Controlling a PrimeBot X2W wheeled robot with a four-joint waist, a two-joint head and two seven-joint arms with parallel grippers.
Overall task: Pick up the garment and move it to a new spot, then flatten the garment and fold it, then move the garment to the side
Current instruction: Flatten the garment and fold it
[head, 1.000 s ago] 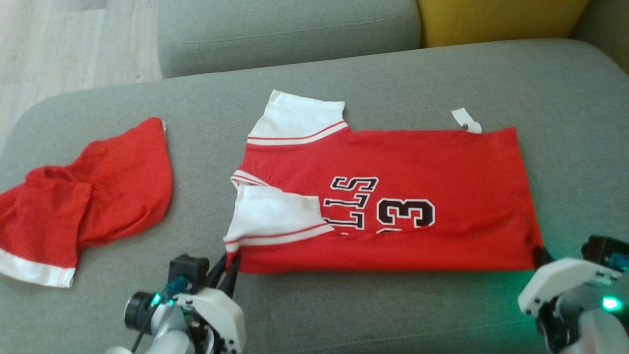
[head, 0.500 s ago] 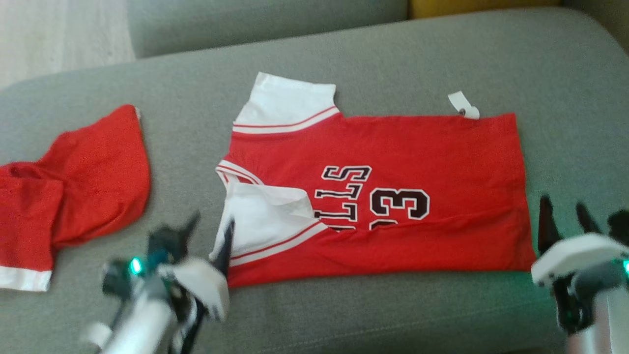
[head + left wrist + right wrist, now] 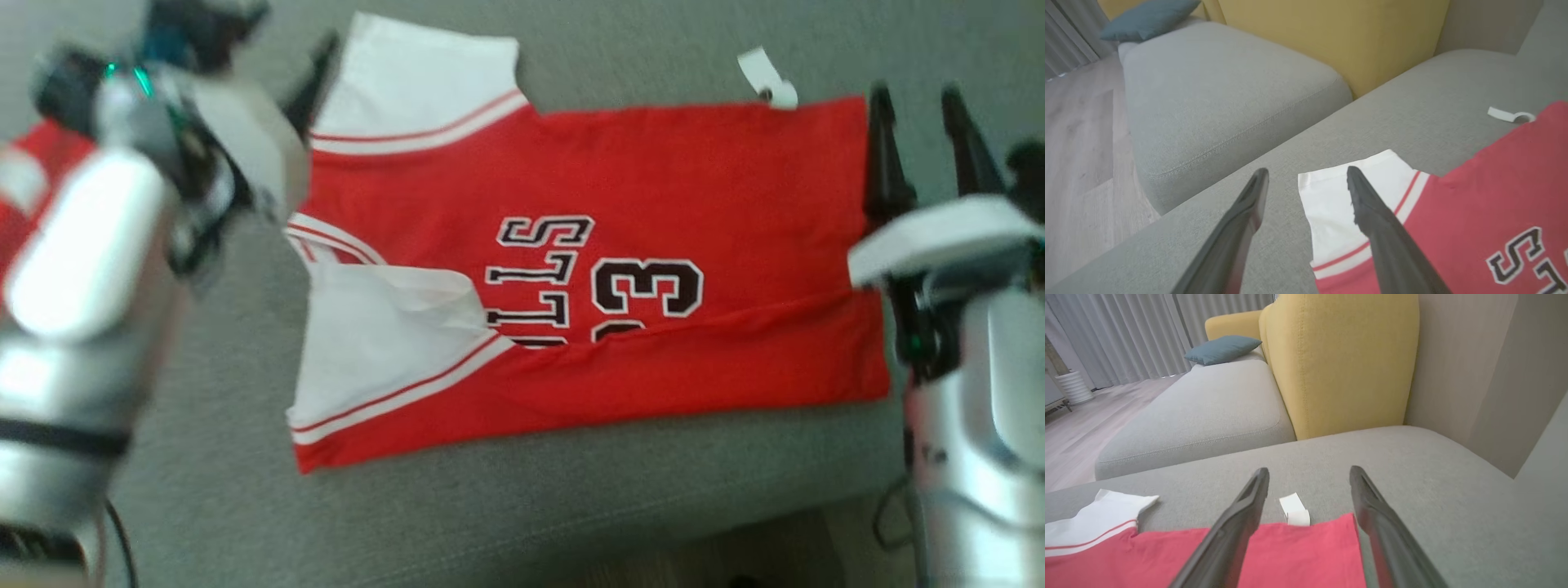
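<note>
While left pincer [image 3: 1306, 175] and right pincer [image 3: 1309, 471] hang released, we judge garment [image 3: 620, 188] light, limp: pinch white sleeve [image 3: 1327, 204] below left, tagged hem [image 3: 1327, 524] below right.

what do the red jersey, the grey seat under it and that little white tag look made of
Red jersey: likely thin synthetic knit, matte, lying limp with soft creases.
Grey seat: woven upholstery fabric, matte, with a fine weave and a stitched seam.
White tag: paper or cloth label, curled over; too small to tell.
</note>
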